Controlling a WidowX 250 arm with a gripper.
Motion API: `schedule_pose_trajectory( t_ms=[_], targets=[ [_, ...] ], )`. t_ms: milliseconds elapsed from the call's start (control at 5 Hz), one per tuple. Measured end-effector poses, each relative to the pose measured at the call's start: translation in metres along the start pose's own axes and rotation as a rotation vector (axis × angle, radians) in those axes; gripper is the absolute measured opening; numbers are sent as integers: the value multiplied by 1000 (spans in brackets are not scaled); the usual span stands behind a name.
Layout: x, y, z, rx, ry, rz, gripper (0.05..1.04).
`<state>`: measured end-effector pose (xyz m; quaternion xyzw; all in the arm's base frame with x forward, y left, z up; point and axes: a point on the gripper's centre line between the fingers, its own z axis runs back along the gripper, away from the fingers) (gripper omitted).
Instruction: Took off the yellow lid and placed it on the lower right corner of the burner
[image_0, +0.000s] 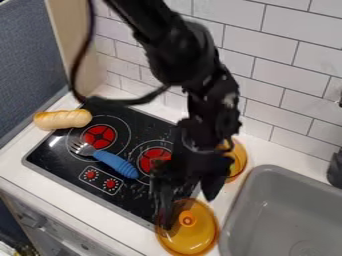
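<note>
- White tiles (247, 45) with grey grout are lining the wall, and a dark grey panel (30, 55) is standing at the left.
- Below them in the camera view, a white desk (67, 202) is carrying the black burner (130, 196), which is showing round red patches and two red dials (100, 181).
- Amber-yellow and see-through, the round lid (192, 239) is catching light across its top, with an orange knob (188, 219) rising from its middle. It is overlapping the burner's lower right corner and spreading over the desk beside it.
- Hanging down over the lid's upper edge, the pincer (188, 210) is keeping its two fingers well apart and is gripping nothing.
- Behind the black arm (174, 47), an amber pot (236, 162) is partly showing.
- A blue-handled fork (117, 163) is lying on the burner, and a bread roll (63, 119) is lying at its upper left edge.
- At the right, a grey sink (284, 200) is opening.
</note>
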<state>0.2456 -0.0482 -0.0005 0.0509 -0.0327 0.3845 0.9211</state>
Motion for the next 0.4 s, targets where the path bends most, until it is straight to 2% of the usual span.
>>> schedule_pose_trajectory(
  t_ms=[200,400],
  targets=[
    [5,0,29,-58,-56,-1,999],
    [5,-1,29,-62,-58,1,999]
  ],
)
